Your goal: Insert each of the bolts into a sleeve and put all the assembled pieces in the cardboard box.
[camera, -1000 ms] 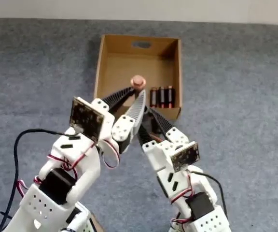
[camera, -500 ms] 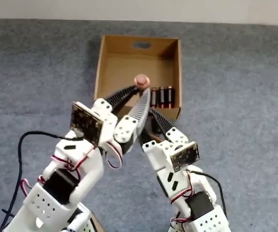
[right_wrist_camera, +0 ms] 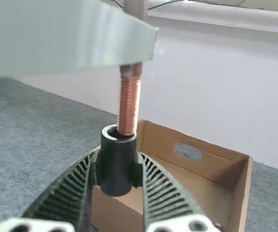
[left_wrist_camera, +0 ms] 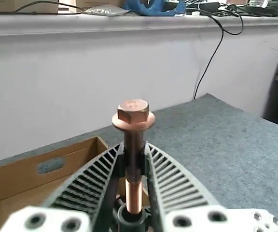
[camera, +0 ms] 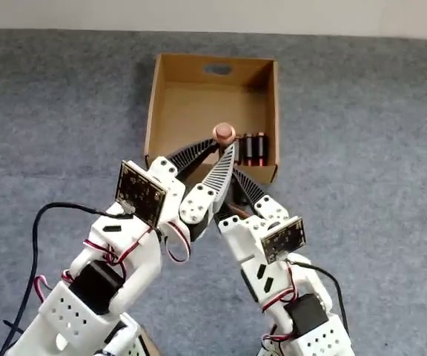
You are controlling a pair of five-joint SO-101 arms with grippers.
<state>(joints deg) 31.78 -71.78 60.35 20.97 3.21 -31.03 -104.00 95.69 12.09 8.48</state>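
Note:
My left gripper (left_wrist_camera: 133, 162) is shut on a copper bolt (left_wrist_camera: 133, 145), held upright with its flanged hex head on top. Seen from above, the bolt head (camera: 224, 134) sits over the front part of the cardboard box (camera: 156, 96). My right gripper (right_wrist_camera: 116, 171) is shut on a black sleeve (right_wrist_camera: 115, 159), held upright just below. The bolt's threaded tip (right_wrist_camera: 129, 108) enters the sleeve's open top. Both grippers meet at the box's front wall (camera: 199, 165). Three assembled pieces (camera: 252, 148) lie side by side in the box's front right corner.
Grey carpet (camera: 362, 133) covers the table around the box. The box has a handle slot (camera: 218, 70) in its far wall. A black cable (camera: 32, 245) loops beside the left arm. A white wall rises behind the table.
The left gripper has shifted right and toward the box's front with the bolt, bringing it over the sleeve. The right arm has held still.

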